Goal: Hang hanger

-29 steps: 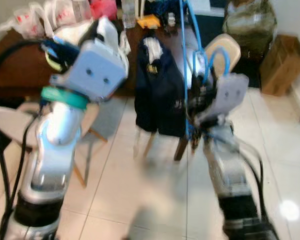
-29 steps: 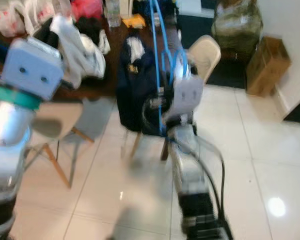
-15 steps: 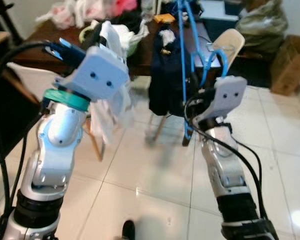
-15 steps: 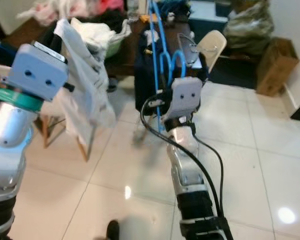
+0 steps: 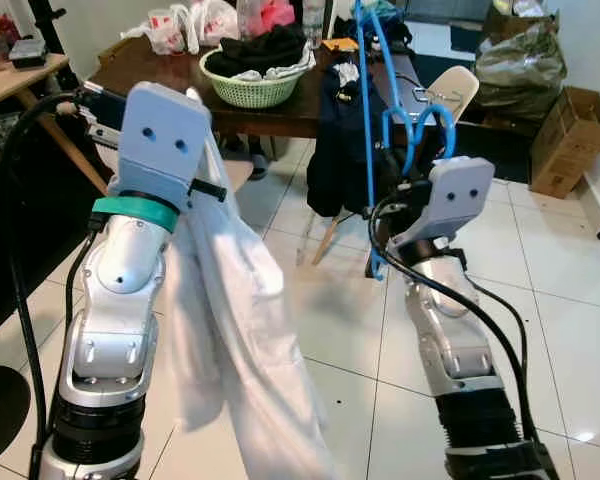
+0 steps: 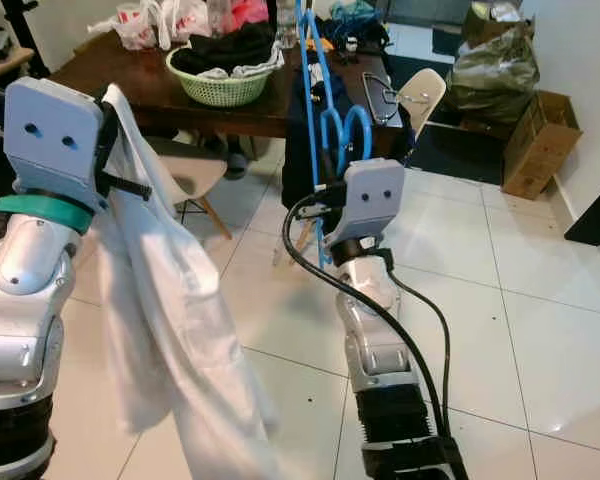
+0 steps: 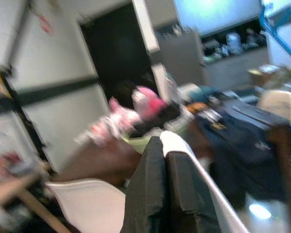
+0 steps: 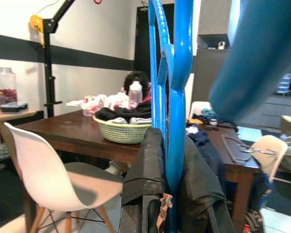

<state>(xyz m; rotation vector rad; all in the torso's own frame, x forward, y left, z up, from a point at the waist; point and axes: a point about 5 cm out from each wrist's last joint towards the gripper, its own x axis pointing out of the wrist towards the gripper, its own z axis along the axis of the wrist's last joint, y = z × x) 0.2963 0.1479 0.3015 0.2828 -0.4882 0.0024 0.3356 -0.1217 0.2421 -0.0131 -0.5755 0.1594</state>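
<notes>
The blue plastic hanger stands upright in the right gripper, its long blue shaft rising well above the silver right forearm and its curved hook parts sitting just above the wrist housing. In the right wrist view the two black fingers are clamped on the blue shaft from both sides, near its lower end. The right arm is bent at the elbow, forearm raised, with the gripper held in front of the torso at mid height over the white tiled floor.

The left gripper is raised higher, out to the robot's left. Its black fingers are together, pinching a fold of the white cloth garment. The garment hangs down from the gripper alongside the left forearm and trails toward the floor.

Beyond both arms stands a dark brown wooden table. On it sits a pale green woven basket holding dark and white clothing. White plastic bags with red print lie near the table's far left end. A dark navy jacket hangs over a chair at the table's near edge, just behind the hanger. A white moulded chair with wooden legs stands beside the table. A brown cardboard box rests on the floor to the far right.
</notes>
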